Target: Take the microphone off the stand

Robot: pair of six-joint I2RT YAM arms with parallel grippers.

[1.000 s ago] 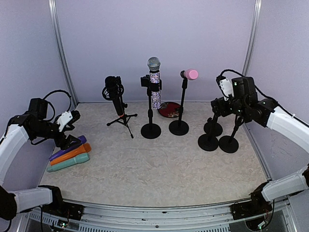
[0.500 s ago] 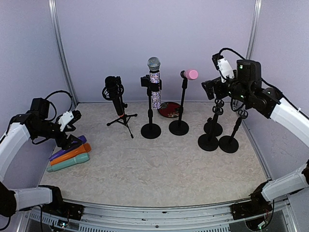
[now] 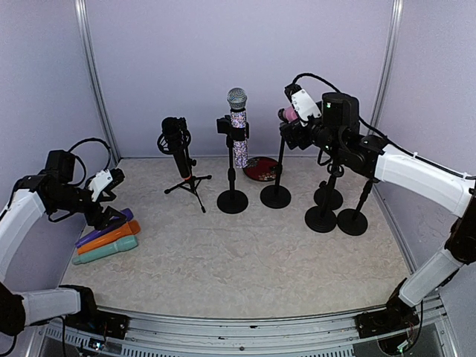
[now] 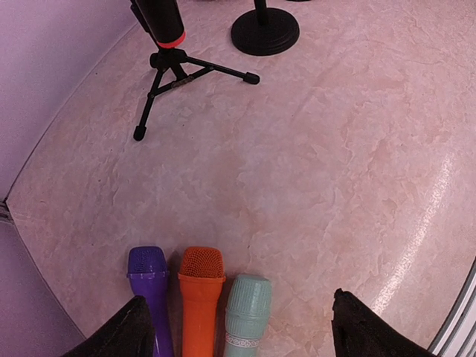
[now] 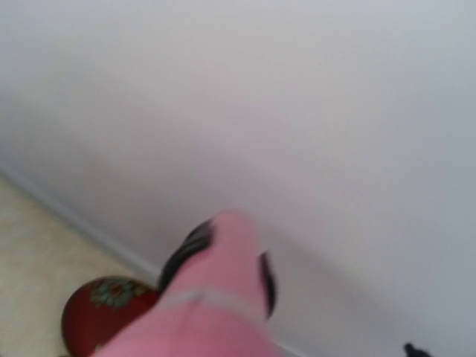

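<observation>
We show the surface (image 4: 357, 163) as a smooth, beige marbled sheet whose soft sheen brightens to a glare near its edge. The purple microphone (image 4: 147, 290), orange microphone (image 4: 201, 290) and mint microphone (image 4: 246, 309) have smooth, matt plastic-looking bodies, and the first two have fine mesh heads. The tripod stand (image 4: 175, 74) and round base (image 4: 265, 31) are matt black. The patterned microphone (image 3: 238, 126) has a glittering sleeve and a silvery metal mesh grille. The pink microphone (image 5: 223, 282), though blurred, looks smooth and matt. The red bowl (image 3: 260, 168) is glossy, like lacquer. The walls (image 3: 223, 59) are matt and the frame posts (image 3: 89, 74) are dull metal.
</observation>
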